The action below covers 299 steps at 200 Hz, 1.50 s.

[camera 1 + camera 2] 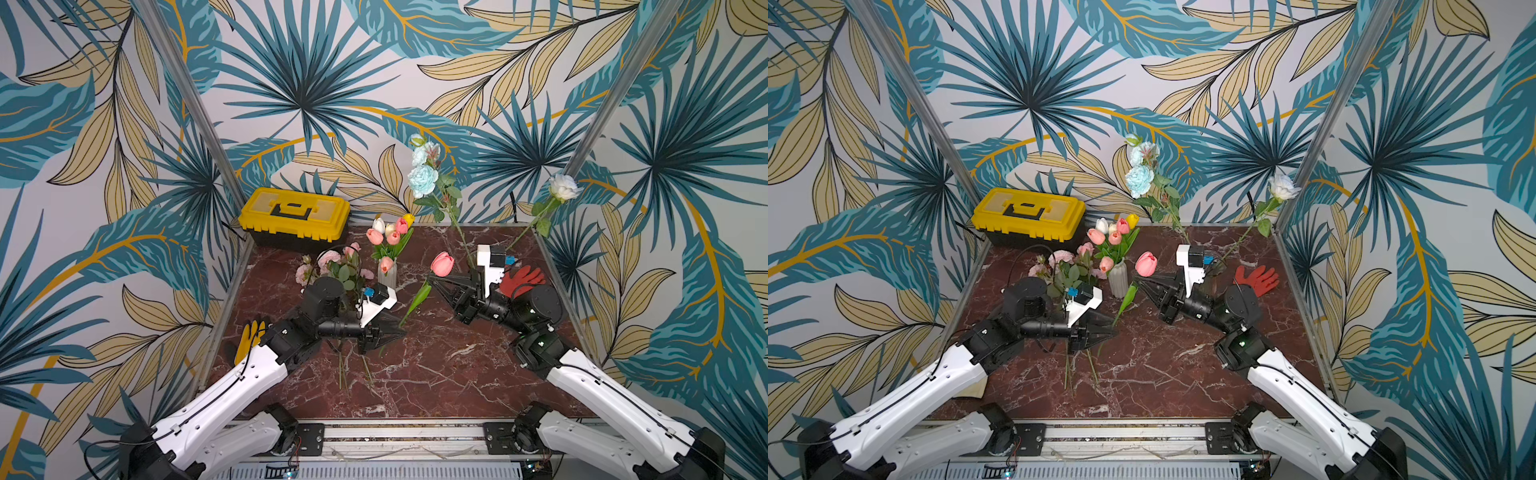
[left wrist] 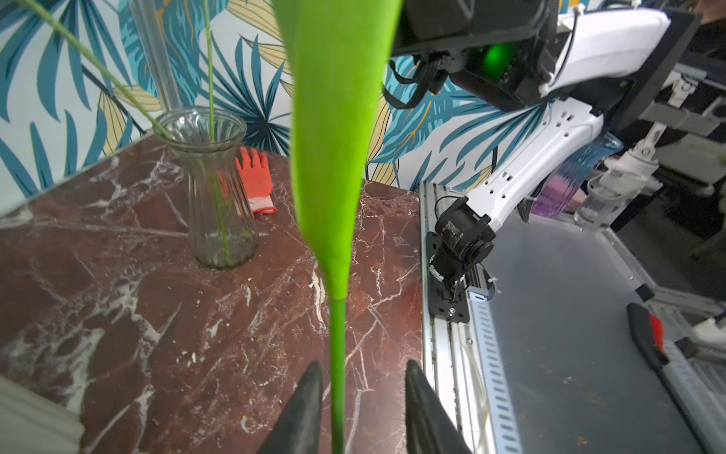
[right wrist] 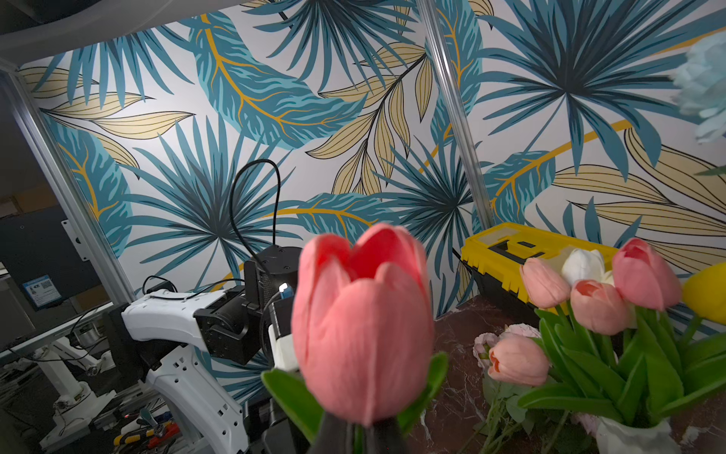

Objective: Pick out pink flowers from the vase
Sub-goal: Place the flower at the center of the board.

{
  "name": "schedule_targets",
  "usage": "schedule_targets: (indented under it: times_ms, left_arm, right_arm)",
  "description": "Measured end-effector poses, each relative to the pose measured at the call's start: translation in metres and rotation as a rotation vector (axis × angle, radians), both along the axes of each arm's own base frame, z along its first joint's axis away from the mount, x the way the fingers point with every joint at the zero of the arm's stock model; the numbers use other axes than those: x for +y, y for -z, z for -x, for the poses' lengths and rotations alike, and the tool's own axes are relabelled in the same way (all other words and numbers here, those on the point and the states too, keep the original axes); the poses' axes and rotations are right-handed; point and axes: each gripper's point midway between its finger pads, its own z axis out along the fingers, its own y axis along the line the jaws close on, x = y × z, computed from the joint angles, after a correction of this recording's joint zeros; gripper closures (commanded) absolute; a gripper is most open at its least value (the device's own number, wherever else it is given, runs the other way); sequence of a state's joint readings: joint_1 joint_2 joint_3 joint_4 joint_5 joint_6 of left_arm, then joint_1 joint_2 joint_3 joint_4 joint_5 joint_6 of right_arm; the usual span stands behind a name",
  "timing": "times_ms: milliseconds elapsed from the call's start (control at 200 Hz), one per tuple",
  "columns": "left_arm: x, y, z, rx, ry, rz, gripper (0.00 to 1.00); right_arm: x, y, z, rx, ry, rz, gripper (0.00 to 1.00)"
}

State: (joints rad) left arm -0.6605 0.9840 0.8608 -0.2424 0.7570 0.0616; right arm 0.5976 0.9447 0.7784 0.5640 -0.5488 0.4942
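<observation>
**Marble bench: tulip passing between claws**

Red-brown marble bench [image 1: 436, 374], white-veined and glossy, is sitting inside leaf-print walls. Above mid-bench, right claw [image 1: 431, 282] is pinching a pink tulip [image 1: 442, 264] tight just under the bloom and holding it tilted, clear of the white vase [image 1: 1118, 282]. Opposite, left claw [image 2: 363, 365] is gaping partway around the lower stem [image 2: 338, 353]. The stem is running close beside one finger, with no squeeze showing.

Reading this as a handover. To do it well:
- Left claw should be closing on bare stem below the leaf [image 2: 334, 137], not on the leaf, and square to the stem so it is not rolling out.
- Right should be letting go only once left is holding firm.
- The bloom is probably the heavy end, so a low grip may let it swing.

Materials:
- Bloom is looking waxy, cupped and coral-pink.
- Leaf is broad and matte, tapering to a sheath.
- Stem is thin, round and smooth, and likely slippery.
- White vase is ribbed and is holding more pink tulips [image 1: 375, 237] among white and yellow ones.
- Ruffled pink flowers [image 1: 332, 262] are lying on the bench behind the left arm.
- Glass vase [image 2: 220, 204] is fluted and is showing two thin green stems.
</observation>
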Motion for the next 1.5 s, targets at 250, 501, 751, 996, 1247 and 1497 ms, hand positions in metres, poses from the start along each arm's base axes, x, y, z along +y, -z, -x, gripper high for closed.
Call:
schedule_targets:
  times_ms: [250, 501, 751, 996, 1247, 1497]
  left_arm:
    - [0.003, -0.006, -0.002, -0.038, -0.020, 0.008, 0.97]
    - [0.003, -0.005, -0.004, -0.045, -0.035, 0.003, 0.87]
    - [0.004, -0.005, -0.007, -0.044, -0.053, -0.001, 0.78]
    - [0.003, -0.004, -0.008, -0.037, -0.052, -0.002, 0.97]
    - [0.002, -0.002, -0.009, -0.031, -0.055, -0.004, 1.00]
    - [0.012, -0.015, -0.011, -0.050, -0.130, 0.020, 1.00]
  right_arm:
    - [0.006, 0.004, -0.001, 0.021, -0.028, 0.002, 1.00]
    - [0.007, 0.004, 0.000, 0.022, -0.033, 0.002, 1.00]
    - [0.009, 0.005, 0.000, 0.034, -0.046, 0.004, 1.00]
    - [0.010, 0.005, 0.000, 0.040, -0.050, 0.002, 1.00]
    - [0.011, 0.006, 0.000, 0.055, -0.054, -0.003, 0.85]
    - [0.004, 0.004, -0.004, 0.067, 0.020, -0.007, 0.58]
